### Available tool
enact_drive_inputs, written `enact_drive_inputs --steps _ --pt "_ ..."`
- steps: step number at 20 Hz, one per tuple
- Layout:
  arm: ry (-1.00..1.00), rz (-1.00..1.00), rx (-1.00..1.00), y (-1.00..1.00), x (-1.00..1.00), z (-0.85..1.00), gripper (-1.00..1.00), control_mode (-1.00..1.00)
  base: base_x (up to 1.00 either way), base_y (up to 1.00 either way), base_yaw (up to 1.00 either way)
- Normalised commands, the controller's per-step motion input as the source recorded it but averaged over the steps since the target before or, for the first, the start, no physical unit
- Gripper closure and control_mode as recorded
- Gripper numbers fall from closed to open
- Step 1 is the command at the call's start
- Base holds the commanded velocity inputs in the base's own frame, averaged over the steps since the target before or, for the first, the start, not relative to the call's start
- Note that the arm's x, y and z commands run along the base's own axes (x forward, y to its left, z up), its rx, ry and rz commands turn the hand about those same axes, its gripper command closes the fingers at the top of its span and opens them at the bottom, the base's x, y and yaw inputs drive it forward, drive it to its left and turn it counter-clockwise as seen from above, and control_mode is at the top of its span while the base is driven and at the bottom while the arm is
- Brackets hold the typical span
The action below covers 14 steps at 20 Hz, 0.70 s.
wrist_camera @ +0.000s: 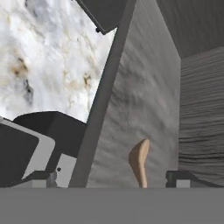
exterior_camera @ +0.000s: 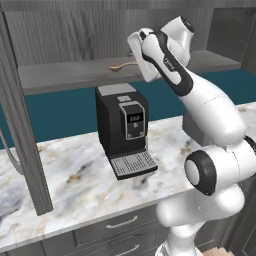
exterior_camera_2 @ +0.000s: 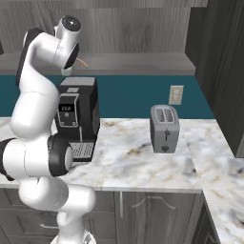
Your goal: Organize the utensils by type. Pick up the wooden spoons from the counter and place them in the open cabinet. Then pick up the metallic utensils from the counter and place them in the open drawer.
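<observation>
Jaws wide apart, empty, over wooden spoon (wrist_camera: 139,162) on cabinet shelf (wrist_camera: 131,109).

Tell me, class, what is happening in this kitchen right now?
A white robot arm has its gripper raised to the shelf of the open grey wood-grain wall cabinet. A light tan wooden spoon lies on that shelf, between the gripper's open fingers, which are not closed on it. Below, a black coffee machine stands on the white-grey marble counter, and a silver toaster stands further along it.
</observation>
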Motion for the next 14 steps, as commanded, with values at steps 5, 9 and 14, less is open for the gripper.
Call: enact_drive_inputs --steps 5,9,14 --pt "0.00 -0.10 0.08 0.00 -0.60 0.00 -1.00 -1.00 0.00 0.00 0.00" --pt "0.00 -0.21 0.09 0.00 -0.63 0.00 -1.00 -1.00 0.00 0.00 0.00" --pt "0.01 -0.27 0.07 -0.02 -0.64 0.00 -1.00 -1.00 0.00 0.00 0.00"
